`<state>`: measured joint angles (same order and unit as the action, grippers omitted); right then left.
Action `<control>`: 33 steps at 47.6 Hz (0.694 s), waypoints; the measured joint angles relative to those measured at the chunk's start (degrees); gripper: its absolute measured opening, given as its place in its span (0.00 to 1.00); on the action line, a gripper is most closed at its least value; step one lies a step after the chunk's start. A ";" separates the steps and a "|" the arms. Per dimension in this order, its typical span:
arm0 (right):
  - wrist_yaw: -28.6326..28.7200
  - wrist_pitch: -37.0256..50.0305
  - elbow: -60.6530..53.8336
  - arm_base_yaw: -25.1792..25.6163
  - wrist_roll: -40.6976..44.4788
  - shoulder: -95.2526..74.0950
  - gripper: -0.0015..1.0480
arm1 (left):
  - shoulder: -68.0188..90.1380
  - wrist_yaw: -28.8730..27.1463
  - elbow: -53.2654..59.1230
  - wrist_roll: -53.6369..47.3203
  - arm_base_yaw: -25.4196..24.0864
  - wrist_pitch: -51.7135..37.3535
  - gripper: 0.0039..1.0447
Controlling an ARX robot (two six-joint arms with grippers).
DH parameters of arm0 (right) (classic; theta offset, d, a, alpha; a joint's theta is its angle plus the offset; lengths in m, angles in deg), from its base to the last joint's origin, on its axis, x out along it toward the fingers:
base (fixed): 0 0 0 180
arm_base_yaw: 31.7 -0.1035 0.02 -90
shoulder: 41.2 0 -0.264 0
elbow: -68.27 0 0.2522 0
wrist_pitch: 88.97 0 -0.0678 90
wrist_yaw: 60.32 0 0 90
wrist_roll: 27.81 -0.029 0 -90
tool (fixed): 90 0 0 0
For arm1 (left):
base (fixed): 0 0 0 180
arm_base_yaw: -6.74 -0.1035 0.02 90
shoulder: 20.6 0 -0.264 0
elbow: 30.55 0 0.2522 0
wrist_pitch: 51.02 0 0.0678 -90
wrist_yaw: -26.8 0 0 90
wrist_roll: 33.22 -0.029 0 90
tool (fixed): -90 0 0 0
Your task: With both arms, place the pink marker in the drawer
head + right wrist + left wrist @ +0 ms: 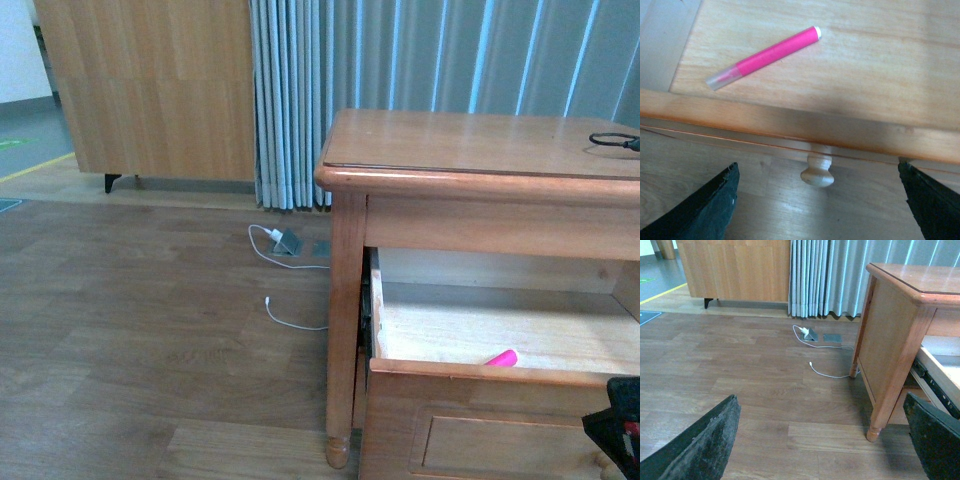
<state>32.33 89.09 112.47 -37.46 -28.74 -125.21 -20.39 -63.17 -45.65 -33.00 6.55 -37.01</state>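
The pink marker (767, 56) lies flat on the pale floor of the pulled-out drawer (850, 127), its clear cap end toward the drawer's corner. From the front only its pink tip (501, 358) shows above the drawer front (480, 415). My right gripper (820, 200) hangs open above the drawer's round wooden knob (817, 172), holding nothing; part of that arm (618, 425) shows at the lower right in the front view. My left gripper (825, 440) is open over the bare floor, left of the nightstand leg (880, 405).
The honey-brown nightstand (480, 150) carries a black cable (615, 141) on its top. A white charger cable (285, 310) and a floor socket (290, 242) lie on the wooden floor. Grey curtains (420, 60) and a wooden cabinet (150, 90) stand behind.
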 joint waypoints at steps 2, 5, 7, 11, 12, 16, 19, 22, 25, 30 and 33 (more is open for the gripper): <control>-0.85 1.27 1.03 -0.20 -0.17 -2.23 0.92 | 0.00 0.00 0.00 0.00 0.00 0.00 0.94; -1.79 3.13 2.34 -0.31 -0.76 -4.48 0.92 | 0.00 0.00 -0.02 0.00 0.00 0.00 0.94; -2.14 4.90 3.85 -0.33 -1.46 -6.75 0.92 | 0.00 0.00 -0.02 0.00 0.00 0.00 0.94; -3.02 6.84 6.29 -0.33 -2.34 -9.90 0.92 | 0.00 0.00 -0.02 0.00 0.00 0.00 0.94; -3.15 7.50 6.93 -0.33 -2.56 -10.78 0.92 | 0.00 0.00 -0.02 0.00 0.00 0.00 0.94; -4.07 10.25 9.35 -0.33 -3.45 -14.21 0.92 | 0.00 0.00 -0.02 0.00 0.00 0.00 0.94; -4.83 13.14 11.37 -0.33 -4.09 -17.18 0.92 | 0.00 0.00 -0.02 0.00 0.00 0.00 0.94; -5.95 15.78 13.05 -0.31 -4.48 -19.80 0.92 | 0.00 0.00 -0.02 0.00 0.00 0.00 0.94; -6.56 17.73 14.47 -0.26 -4.81 -21.90 0.92 | 0.00 0.00 -0.02 0.00 0.00 0.00 0.94; -7.85 21.11 16.98 -0.09 -5.16 -25.55 0.92 | 0.00 0.00 -0.02 0.00 0.00 0.00 0.94; -8.31 23.02 18.58 0.13 -5.38 -27.82 0.92 | 0.00 0.00 -0.02 0.02 0.00 0.00 0.94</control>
<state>24.03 112.10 131.05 -37.33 -34.12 -153.03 -20.39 -63.17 -45.68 -32.97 6.55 -37.01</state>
